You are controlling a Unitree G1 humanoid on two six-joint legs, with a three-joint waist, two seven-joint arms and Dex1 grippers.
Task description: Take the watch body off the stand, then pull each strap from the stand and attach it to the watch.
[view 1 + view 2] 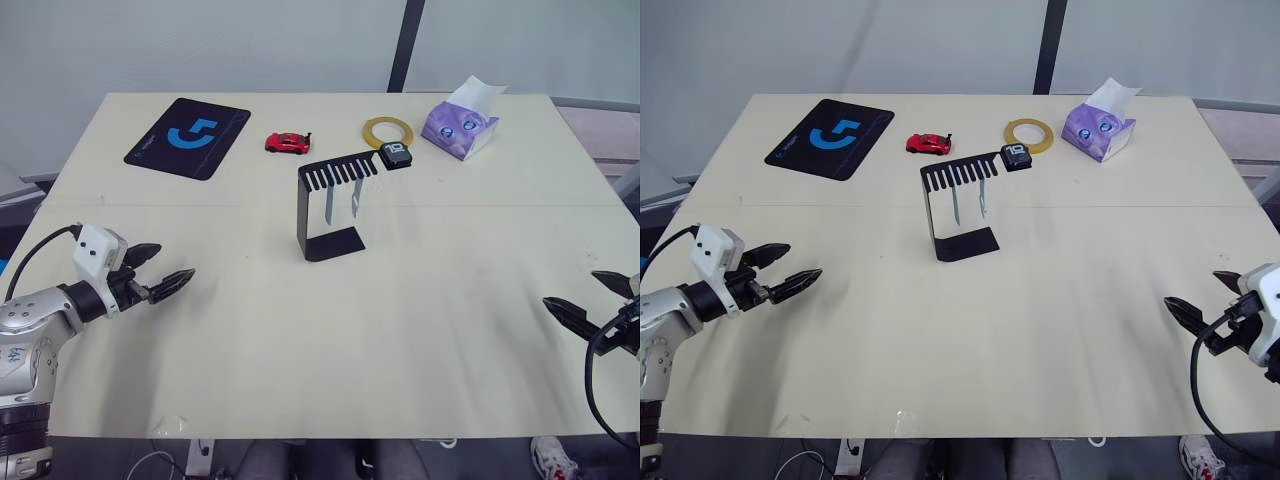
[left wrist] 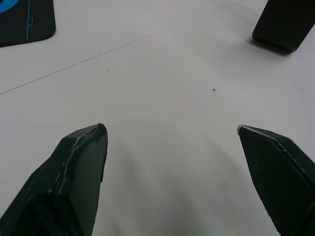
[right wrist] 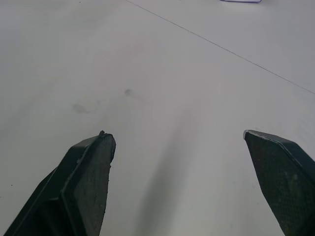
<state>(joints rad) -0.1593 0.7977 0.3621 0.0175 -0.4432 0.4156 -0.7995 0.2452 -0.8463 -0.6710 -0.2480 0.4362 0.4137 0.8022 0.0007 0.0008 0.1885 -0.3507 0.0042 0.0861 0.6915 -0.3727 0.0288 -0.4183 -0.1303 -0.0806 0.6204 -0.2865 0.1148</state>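
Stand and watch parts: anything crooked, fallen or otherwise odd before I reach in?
Nothing stands out. The thin black metal stand is upright on the table, the small black watch body sits at the right end of its comb bar, and both pale grey-blue straps hang straight from it.

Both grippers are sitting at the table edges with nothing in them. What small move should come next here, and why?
Probably reach the right gripper toward the watch body, which sits on the right end of the stand's top bar. Both straps hang from the bar, so nothing has begun. The left gripper is open and empty too, but seems farther from the watch body.
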